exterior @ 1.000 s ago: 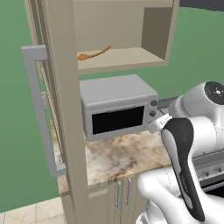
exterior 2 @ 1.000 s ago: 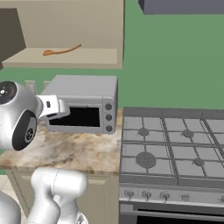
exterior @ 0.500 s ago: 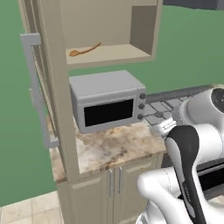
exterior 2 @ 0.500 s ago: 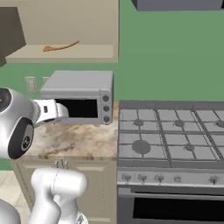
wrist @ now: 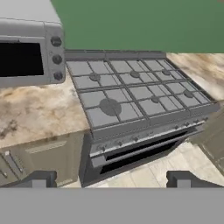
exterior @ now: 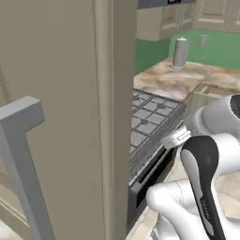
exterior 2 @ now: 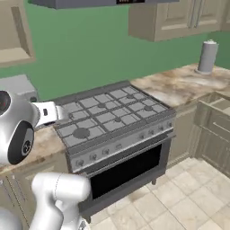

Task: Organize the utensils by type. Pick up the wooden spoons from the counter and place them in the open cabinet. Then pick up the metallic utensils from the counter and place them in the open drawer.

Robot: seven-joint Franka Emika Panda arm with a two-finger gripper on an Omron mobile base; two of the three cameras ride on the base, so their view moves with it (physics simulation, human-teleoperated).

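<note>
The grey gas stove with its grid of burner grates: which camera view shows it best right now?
The hand view: the grey gas stove lies whole, its burner grates seen from above and its dark oven door below. The right base view shows the stove whole too, but farther off. In the left base view a tan cabinet door hides its left part.

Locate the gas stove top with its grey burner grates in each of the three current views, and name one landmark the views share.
Left base view: stove top, centre, just right of the tan cupboard door.
Right base view: stove top, centre, left of the counter.
Hand view: stove top, centre, right of the microwave.
Shared landmark: the green wall.
</note>
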